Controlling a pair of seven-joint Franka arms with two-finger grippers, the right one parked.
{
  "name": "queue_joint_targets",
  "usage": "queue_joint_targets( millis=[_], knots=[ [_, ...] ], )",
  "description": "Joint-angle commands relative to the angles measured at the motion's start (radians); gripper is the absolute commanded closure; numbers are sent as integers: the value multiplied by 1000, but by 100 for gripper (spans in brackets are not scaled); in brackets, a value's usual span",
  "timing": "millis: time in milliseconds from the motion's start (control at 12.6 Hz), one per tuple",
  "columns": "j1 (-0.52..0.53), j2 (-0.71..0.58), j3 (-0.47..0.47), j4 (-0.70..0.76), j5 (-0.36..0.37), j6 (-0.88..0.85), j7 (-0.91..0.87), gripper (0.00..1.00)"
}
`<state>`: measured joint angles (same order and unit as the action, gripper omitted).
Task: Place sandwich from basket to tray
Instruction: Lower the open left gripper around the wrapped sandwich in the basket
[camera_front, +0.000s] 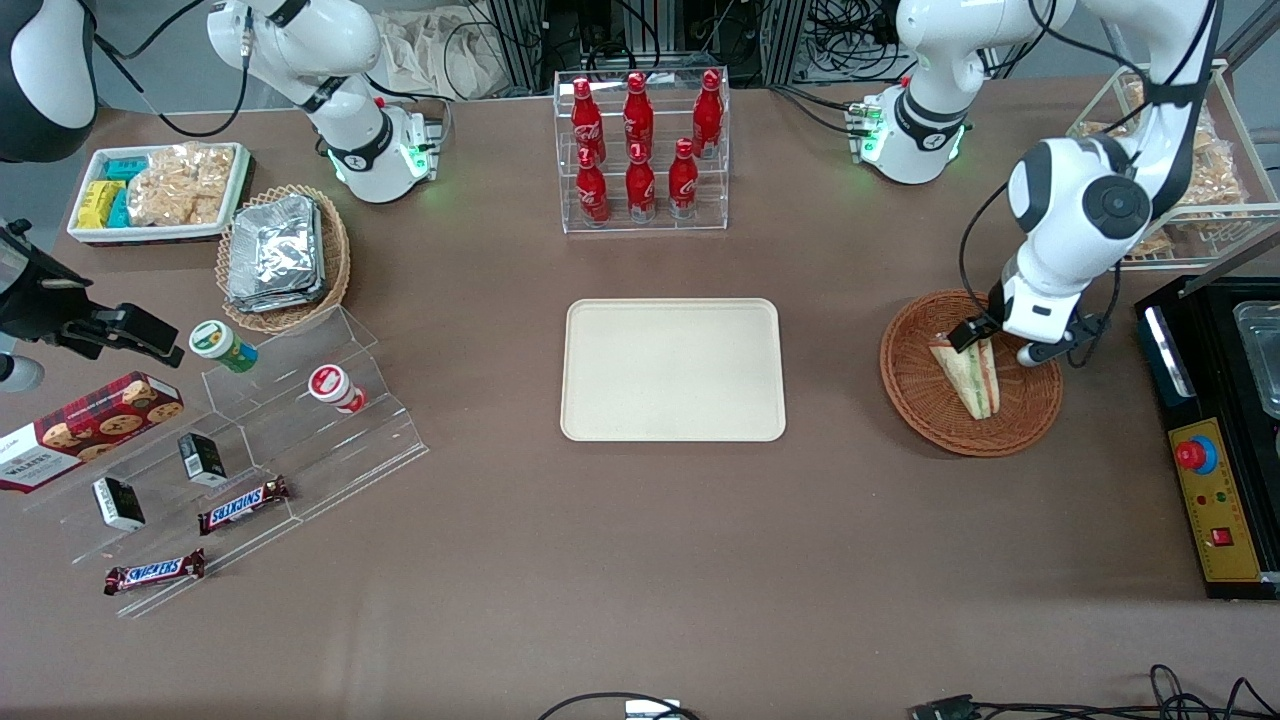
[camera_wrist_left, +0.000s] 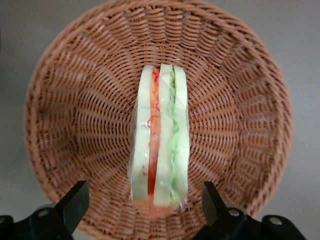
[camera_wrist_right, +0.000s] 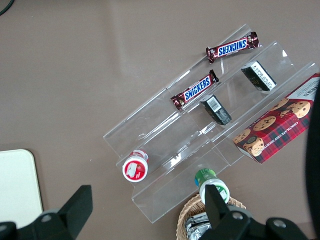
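Note:
The sandwich (camera_front: 968, 376) is a wrapped wedge with white bread and green and red-orange layers. It lies in the round reddish-brown wicker basket (camera_front: 912, 385) toward the working arm's end of the table. In the left wrist view the sandwich (camera_wrist_left: 160, 137) stands on edge in the basket (camera_wrist_left: 75, 110). My left gripper (camera_front: 998, 346) hangs just above the sandwich's wide end. It is open, with one finger (camera_wrist_left: 75, 200) on each side of the sandwich and apart from it. The cream-beige tray (camera_front: 672, 369) lies bare at the table's middle.
A clear rack of red bottles (camera_front: 640, 150) stands farther from the front camera than the tray. A black control box (camera_front: 1215, 440) sits beside the basket at the table's end. A wire rack of bagged snacks (camera_front: 1190, 160) stands above it. A clear stepped stand (camera_front: 250, 450) with snacks lies toward the parked arm's end.

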<state>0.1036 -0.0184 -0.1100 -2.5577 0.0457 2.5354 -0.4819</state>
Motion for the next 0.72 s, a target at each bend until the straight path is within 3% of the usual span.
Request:
queue_joint_targets(
  millis=[0, 159, 239, 318, 398, 636],
  knots=[
    [1, 61, 12, -1, 16, 65, -17, 2],
    [1, 80, 12, -2, 16, 83, -17, 10],
    [1, 80, 12, -4, 16, 85, -17, 27],
    [1, 80, 12, -6, 16, 85, -17, 83],
    [1, 80, 12, -6, 16, 83, -17, 100],
    [1, 51, 13, -2, 16, 65, -6, 100]
  ],
)
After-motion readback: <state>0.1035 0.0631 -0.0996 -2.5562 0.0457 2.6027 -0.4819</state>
